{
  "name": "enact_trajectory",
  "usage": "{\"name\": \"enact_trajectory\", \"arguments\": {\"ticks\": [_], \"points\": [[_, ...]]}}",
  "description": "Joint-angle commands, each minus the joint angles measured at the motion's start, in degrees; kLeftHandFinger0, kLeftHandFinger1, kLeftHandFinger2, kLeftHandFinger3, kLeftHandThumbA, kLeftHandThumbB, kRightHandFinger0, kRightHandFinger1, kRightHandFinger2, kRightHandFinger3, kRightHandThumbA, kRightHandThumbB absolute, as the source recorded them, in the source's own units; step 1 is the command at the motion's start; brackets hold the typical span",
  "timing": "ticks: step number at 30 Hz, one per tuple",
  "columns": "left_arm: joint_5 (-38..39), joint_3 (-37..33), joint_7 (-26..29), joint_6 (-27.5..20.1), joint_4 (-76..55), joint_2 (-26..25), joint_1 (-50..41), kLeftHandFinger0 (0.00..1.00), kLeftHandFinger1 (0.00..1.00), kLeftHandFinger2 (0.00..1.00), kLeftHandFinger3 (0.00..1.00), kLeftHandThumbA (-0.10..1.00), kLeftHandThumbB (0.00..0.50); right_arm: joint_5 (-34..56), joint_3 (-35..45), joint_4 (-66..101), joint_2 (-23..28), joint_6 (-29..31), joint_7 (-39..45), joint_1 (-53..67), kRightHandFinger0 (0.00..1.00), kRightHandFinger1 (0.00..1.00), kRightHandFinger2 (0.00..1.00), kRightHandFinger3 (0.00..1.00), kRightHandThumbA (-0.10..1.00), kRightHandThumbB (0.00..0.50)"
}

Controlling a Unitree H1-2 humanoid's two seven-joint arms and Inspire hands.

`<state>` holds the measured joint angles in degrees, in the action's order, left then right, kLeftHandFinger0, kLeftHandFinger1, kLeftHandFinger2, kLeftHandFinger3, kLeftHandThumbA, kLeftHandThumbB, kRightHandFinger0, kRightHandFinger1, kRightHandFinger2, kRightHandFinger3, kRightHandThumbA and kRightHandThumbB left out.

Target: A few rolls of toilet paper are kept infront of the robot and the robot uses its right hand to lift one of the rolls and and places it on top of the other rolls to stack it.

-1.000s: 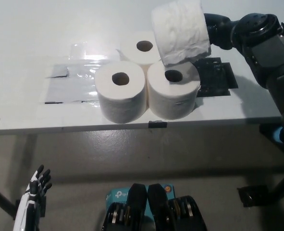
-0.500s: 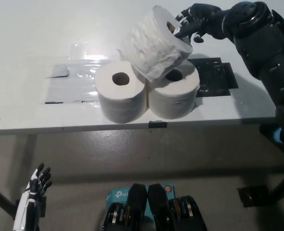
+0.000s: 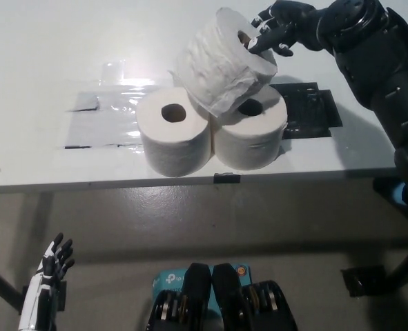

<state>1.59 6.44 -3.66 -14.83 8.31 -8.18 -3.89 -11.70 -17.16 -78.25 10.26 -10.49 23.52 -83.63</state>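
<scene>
Left robot hand (image 3: 50,276) idle low below the bench (image 3: 38,169) edge, fingers spread, holding nothing. Two front rolls (image 3: 175,138) upright, touching. Top roll (image 3: 221,65) sits tilted on the rolls under it. Right robot hand (image 3: 281,31) at its upper rim, fingertips (image 3: 257,45) at the core; grip unclear.

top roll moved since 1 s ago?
Yes. The top roll went left and down from beside the right hand, now lying tilted on the standing rolls; the black mat stayed put.
</scene>
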Motion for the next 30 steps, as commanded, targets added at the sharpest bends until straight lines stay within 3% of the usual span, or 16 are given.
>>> {"name": "enact_trajectory", "arguments": {"ticks": [1, 2, 3, 4, 5, 6, 7, 9, 13, 14, 19, 22, 27, 30], "points": [[-0.5, 0.1, 0.2, -0.7, -1.5, -1.1, 0.4, 1.0, 1.0, 1.0, 1.0, 1.0, 0.191, -2.0, -0.9, 0.9, 0.3, 2.0, -2.1, -5.2, 0.0, 0.0, 0.25, 0.23, 0.78, 0.134], [-0.5, 0.1, 0.2, -0.9, -1.4, -1.1, 0.4, 1.0, 1.0, 1.0, 1.0, 1.0, 0.188, -1.7, -0.5, 0.8, 0.3, 2.2, -1.8, -5.3, 0.04, 0.02, 0.23, 0.19, 0.81, 0.22], [-0.5, 0.1, 0.2, -1.0, -1.4, -1.1, 0.4, 1.0, 1.0, 1.0, 1.0, 1.0, 0.188, -1.6, -0.3, 0.8, 0.3, 2.3, -1.7, -5.3, 0.04, 0.02, 0.23, 0.19, 0.81, 0.22], [-0.4, 0.1, 0.2, -1.1, -1.3, -1.1, 0.3, 1.0, 1.0, 1.0, 1.0, 1.0, 0.179, -0.4, 0.6, 0.3, 0.8, 3.0, 1.8, -6.0, 0.38, 0.42, 0.63, 0.61, 0.91, 0.361], [-0.4, 0.0, 0.1, -1.2, -1.2, -1.1, 0.3, 1.0, 1.0, 1.0, 1.0, 1.0, 0.176, -0.1, 0.7, 0.2, 1.1, 3.0, 4.0, -6.3, 0.64, 0.74, 0.93, 1.0, 0.97, 0.391], [-0.4, 0.0, 0.0, -1.3, -1.1, -1.1, 0.3, 1.0, 1.0, 1.0, 1.0, 1.0, 0.176, 0.1, 0.7, 0.0, 1.4, 2.9, 7.2, -7.0, 0.87, 0.99, 1.0, 1.0, 1.0, 0.43], [-0.4, 0.0, 0.0, -1.4, -1.1, -1.2, 0.3, 1.0, 1.0, 1.0, 1.0, 1.0, 0.175, 0.6, 1.1, -0.2, 1.5, 2.6, 9.1, -7.5, 1.0, 1.0, 1.0, 1.0, 0.98, 0.443], [-0.5, -0.1, -0.1, -1.2, -1.3, -1.3, 0.4, 1.0, 1.0, 1.0, 1.0, 1.0, 0.172, 2.5, 3.1, -0.4, 1.6, 1.1, 11.0, -8.3, 1.0, 1.0, 1.0, 1.0, 0.9, 0.463], [-0.3, -0.1, -0.1, -0.6, -1.7, -1.2, 0.6, 1.0, 1.0, 1.0, 1.0, 1.0, 0.184, 2.7, 4.7, -0.1, 1.6, -0.5, 13.5, -10.0, 1.0, 1.0, 1.0, 1.0, 0.89, 0.5], [-0.3, -0.1, -0.1, -0.6, -1.7, -1.2, 0.6, 1.0, 1.0, 1.0, 1.0, 1.0, 0.178, 3.8, 6.0, 0.0, 1.6, -0.9, 13.2, -10.1, 1.0, 1.0, 1.0, 1.0, 0.78, 0.5], [-1.0, -0.3, 0.0, -0.6, -1.7, -1.4, 0.8, 1.0, 1.0, 1.0, 1.0, 1.0, 0.171, 4.6, 8.5, 0.1, 1.4, -4.0, 14.9, -12.4, 1.0, 1.0, 1.0, 1.0, 0.82, 0.5], [-0.7, -0.3, -0.1, -0.6, -1.6, -1.2, 0.9, 1.0, 1.0, 1.0, 1.0, 1.0, 0.162, 6.4, 10.7, 0.4, 1.2, -5.6, 14.8, -13.2, 1.0, 1.0, 1.0, 1.0, 0.76, 0.5], [-0.9, -0.7, -0.3, -0.5, -1.5, -1.1, 1.2, 1.0, 1.0, 1.0, 1.0, 1.0, 0.183, 6.8, 12.4, 1.7, 1.9, -4.7, 13.9, -14.3, 1.0, 1.0, 1.0, 1.0, 0.86, 0.494], [-0.8, -0.8, -0.3, -1.0, -1.0, -1.1, 1.6, 1.0, 1.0, 1.0, 1.0, 1.0, 0.177, 7.9, 14.2, 5.5, 3.7, -0.7, 12.2, -14.2, 1.0, 1.0, 1.0, 1.0, 0.95, 0.49]]}}
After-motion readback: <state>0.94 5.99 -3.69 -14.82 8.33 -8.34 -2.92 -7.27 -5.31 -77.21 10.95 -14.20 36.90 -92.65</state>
